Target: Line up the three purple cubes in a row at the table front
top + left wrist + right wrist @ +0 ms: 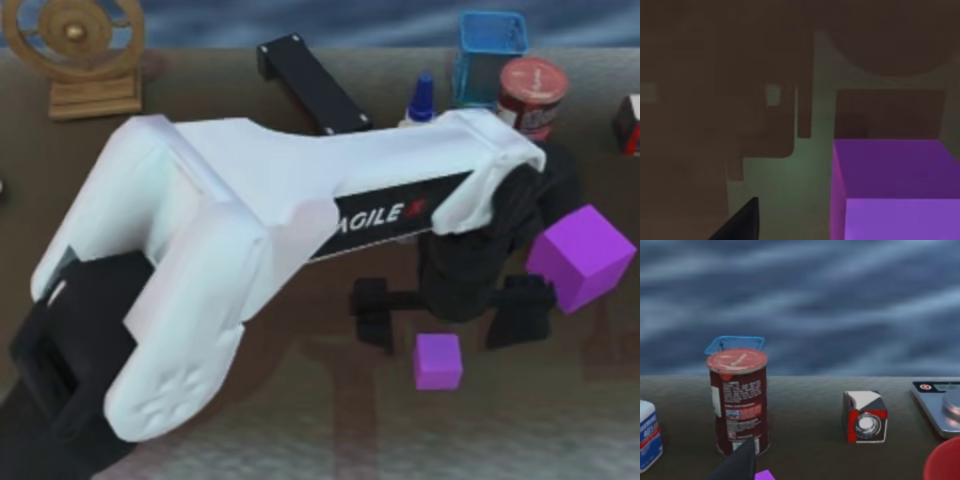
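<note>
The left arm (250,250) stretched diagonally across the top view, from its black base at the lower left of the frame up through a bulky white elbow and along a white forearm lettered AGILE toward the upper right, where the black wrist bent downward. The left gripper (445,312) hung below that wrist at centre right, its two dark fingers (372,312) spread wide and holding nothing. The small purple cube (438,361) sat on the table (300,430) just below the gap between the fingers, apart from both. The large purple cube (580,257) lay at the right of the frame, just beside the right-hand finger; whether they touched could not be told. In the left wrist view the small cube (895,187) filled the lower right, with one dark fingertip (742,225) at the bottom edge. Only two purple cubes showed. Along the top of the frame stood a wooden wheel (75,50), a black bar (312,85), a blue-capped bottle (420,100), a blue bin (490,50) and a red can (531,95). The right wrist view showed the can (739,400) and a red-and-white box (865,416); the right gripper's opening could not be told.
</note>
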